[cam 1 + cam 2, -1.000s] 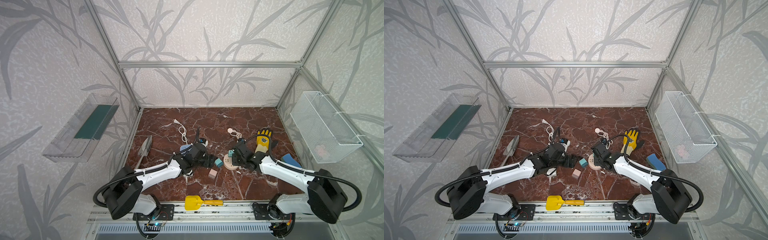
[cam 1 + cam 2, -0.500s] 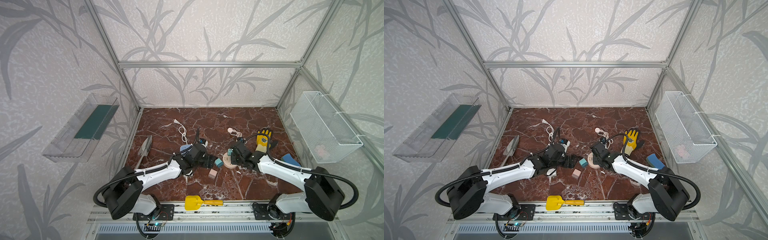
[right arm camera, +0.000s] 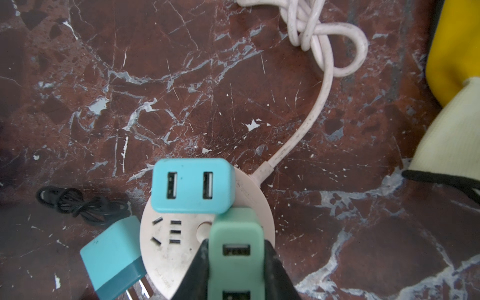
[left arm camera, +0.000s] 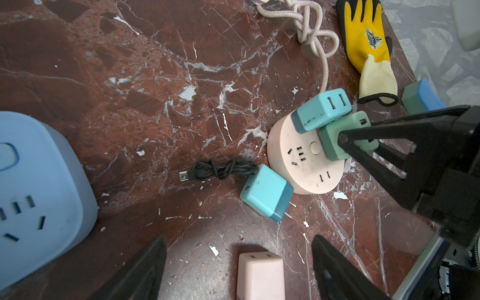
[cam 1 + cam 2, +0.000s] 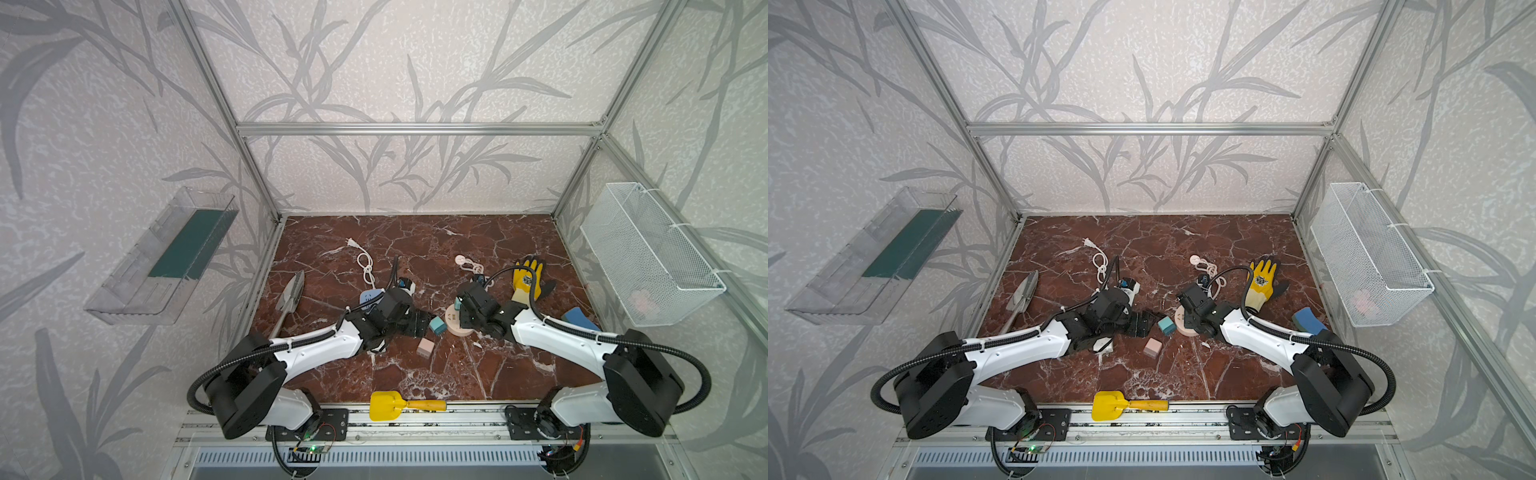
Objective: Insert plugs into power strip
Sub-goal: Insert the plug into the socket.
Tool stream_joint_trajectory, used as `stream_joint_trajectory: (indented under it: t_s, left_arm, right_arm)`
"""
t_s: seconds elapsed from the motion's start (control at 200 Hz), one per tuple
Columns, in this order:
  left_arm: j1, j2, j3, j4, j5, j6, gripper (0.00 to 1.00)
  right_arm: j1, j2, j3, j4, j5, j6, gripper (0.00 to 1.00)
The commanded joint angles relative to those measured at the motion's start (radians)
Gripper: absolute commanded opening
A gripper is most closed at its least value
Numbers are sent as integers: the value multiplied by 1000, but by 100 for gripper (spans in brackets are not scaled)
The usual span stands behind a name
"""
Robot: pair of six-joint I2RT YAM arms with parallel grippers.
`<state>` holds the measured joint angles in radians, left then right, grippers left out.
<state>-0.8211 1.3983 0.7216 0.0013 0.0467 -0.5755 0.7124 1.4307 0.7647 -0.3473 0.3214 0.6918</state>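
we see the right gripper [image 3: 236, 250] clamped on the green plug [image 3: 235, 228], perhaps seated in the power strip [image 3: 166, 259]; left gripper [image 4: 237, 241] jaws apart by the pink plug [image 4: 259, 275].

On the round pink plastic power strip [image 4: 306, 166] sits a teal cube adapter [image 4: 319, 109], with a green cube adapter [image 4: 335, 137] just beside it. A second teal cube adapter [image 4: 265, 192] lies against the strip's left edge.

Pale walls [image 5: 374, 62] with a grey leaf pattern, aluminium frame bars [image 5: 415, 129] along the edges, red-brown marble floor [image 5: 415, 237] with white veins, clear plastic tray [image 5: 124, 286] on the left wall, white wire basket [image 5: 648, 249] on the right wall, soft even light.
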Motion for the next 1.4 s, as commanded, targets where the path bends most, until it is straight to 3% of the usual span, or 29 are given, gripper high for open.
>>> stream_joint_trajectory:
  t_s: [0.0,0.755,1.395]
  left_arm:
    - [5,9,-23,26,-8,2,87]
    - [6,21,-44,63,1,-7,88]
    - [7,6,-22,40,-10,12,90]
  right_arm:
    - [21,111,-71,-109,-145,35,0]
    - [30,388,111,-296,-228,-43,0]
    - [-77,147,99,-451,-95,-89,0]
